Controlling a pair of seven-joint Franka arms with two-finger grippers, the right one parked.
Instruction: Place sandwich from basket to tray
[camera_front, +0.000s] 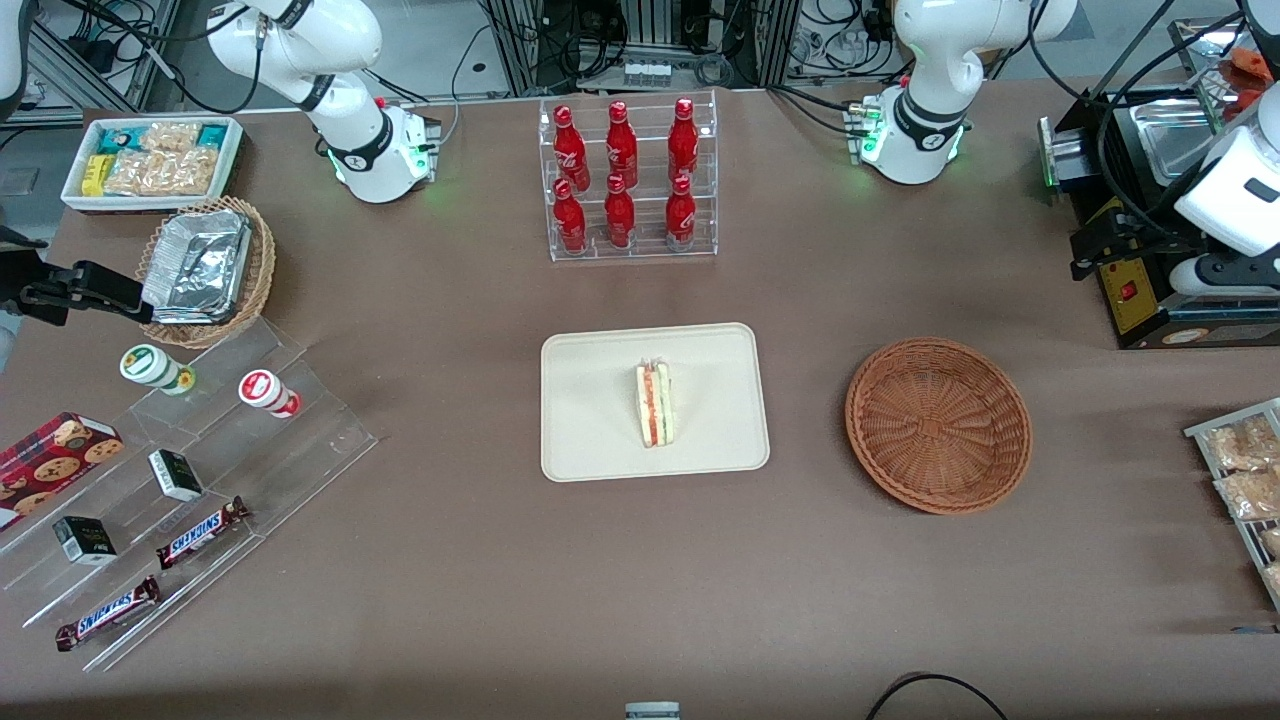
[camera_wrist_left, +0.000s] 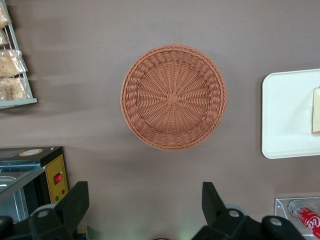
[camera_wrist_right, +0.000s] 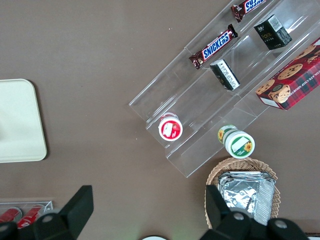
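Read on the front view as a dial centred on the table, the flat cream-beige rectangular plastic tray (camera_front: 590, 440) sits at the hub. The small triangular sandwich wedge in clear wrap (camera_front: 655, 404) lies on it, a little toward 3 o'clock of the tray's middle, with its red, orange and green filling edge facing up. It rests well inside the low rim and touches nothing else. The round reddish-brown woven wicker basket (camera_front: 938, 424) is at 3 o'clock from the tray, apart from it, and holds nothing.

Judged from that, the placing itself looks done, and what remains is a clean finish. The arm should hold its height and stay off the tray's side of the table so that nothing nudges the wedge. Any retreat is best made upward and toward the working arm's end. It should keep clear of the black machine with the yellow panel (camera_front: 1140, 290), at about 1 o'clock from the basket.

The left arm's gripper (camera_wrist_left: 145, 205) hangs high above the table, pointing straight down, close to the basket but not over the tray. Its two dark fingers (camera_wrist_left: 76, 202) are spread wide apart with nothing between them.
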